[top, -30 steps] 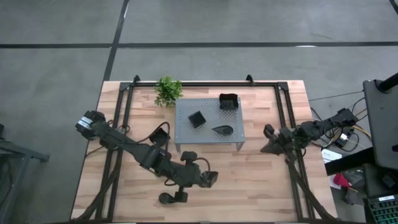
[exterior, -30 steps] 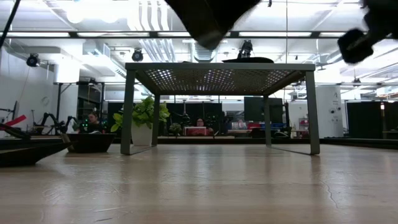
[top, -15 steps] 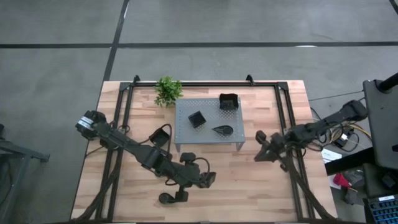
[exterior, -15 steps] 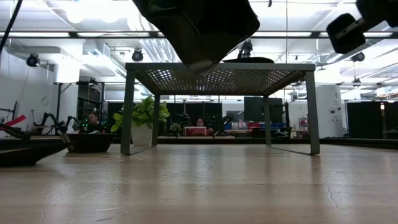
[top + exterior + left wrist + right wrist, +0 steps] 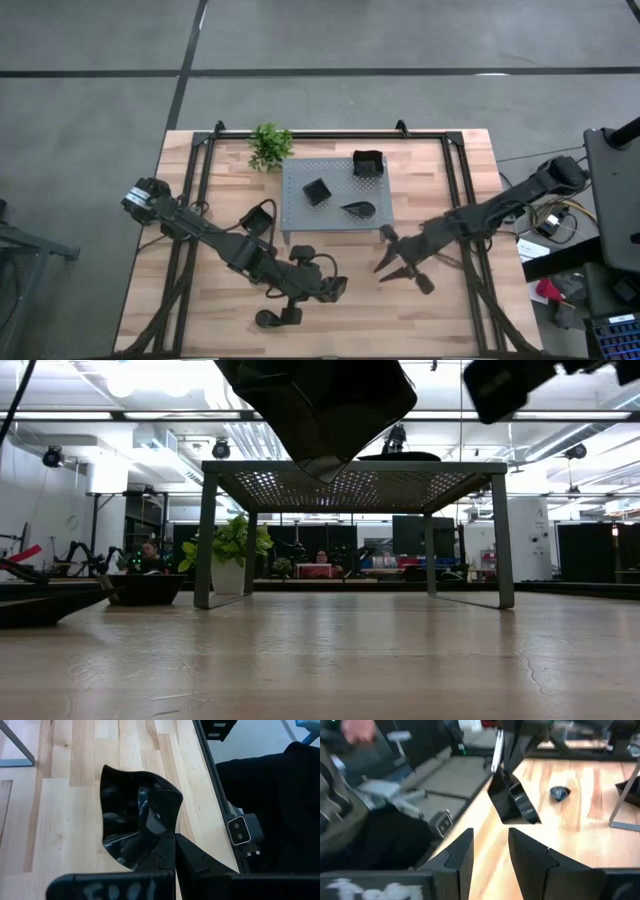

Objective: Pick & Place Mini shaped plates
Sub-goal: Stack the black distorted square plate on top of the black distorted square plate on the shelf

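My left gripper (image 5: 325,285) is shut on a glossy black square mini plate (image 5: 130,810), which hangs above the table in front of the grey perforated stand (image 5: 335,195). The stand carries two square plates (image 5: 317,191) (image 5: 367,163) and a teardrop plate (image 5: 357,209). One more black plate (image 5: 258,218) rests on the wood to the left of the stand. My right gripper (image 5: 392,262) is open over the table near the stand's near right leg, and its fingers (image 5: 462,852) hold nothing. My left gripper pinches the raised rim (image 5: 155,832) of the square plate between its two fingers. The fingers (image 5: 501,755) come down on it from above. The plate (image 5: 515,805) hangs tilted below them, clear of the table.
A small green potted plant (image 5: 270,145) stands at the stand's far left corner. Black rails (image 5: 465,200) run along the table's sides. A small camera box (image 5: 240,831) sits at the near edge. Bare wood lies in front of the stand between the two grippers.
My right gripper has swung from the table's right edge toward the left and near side, up to the stand's near right leg, and has opened. My left gripper has sunk a little with its plate.
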`<action>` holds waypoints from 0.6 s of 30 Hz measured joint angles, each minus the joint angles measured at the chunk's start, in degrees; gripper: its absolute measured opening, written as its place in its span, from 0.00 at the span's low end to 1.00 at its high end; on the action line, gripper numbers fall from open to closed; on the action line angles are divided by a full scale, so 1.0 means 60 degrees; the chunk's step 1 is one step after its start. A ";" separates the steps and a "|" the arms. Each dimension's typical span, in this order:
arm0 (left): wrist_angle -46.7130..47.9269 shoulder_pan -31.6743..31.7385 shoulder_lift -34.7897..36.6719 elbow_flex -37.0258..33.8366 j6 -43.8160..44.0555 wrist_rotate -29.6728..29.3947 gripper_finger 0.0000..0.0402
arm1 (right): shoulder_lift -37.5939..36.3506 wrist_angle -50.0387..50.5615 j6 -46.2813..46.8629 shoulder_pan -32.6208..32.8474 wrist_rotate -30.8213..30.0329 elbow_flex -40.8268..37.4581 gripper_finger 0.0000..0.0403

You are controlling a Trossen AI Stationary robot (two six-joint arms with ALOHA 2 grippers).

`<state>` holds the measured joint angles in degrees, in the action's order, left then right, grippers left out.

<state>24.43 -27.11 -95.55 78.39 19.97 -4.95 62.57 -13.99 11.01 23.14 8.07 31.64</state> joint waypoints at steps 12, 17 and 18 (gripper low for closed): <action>-0.0088 -0.0007 0.0000 0.0000 0.0120 -0.0036 0.00 | 0.2700 0.2030 -0.1261 -0.0004 -0.0014 0.2763 0.25; -0.0149 -0.0018 0.0000 0.0000 -0.0018 -0.0036 0.00 | 0.3451 0.2274 -0.1891 -0.0004 -0.0085 0.3525 0.24; -0.0149 -0.0038 0.0000 0.0000 -0.0036 -0.0036 0.00 | 0.3555 0.2272 -0.2018 -0.0004 -0.0098 0.3682 0.24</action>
<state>23.53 -27.34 -95.55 78.39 19.75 -5.17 83.89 -0.36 -1.10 23.11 7.49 53.73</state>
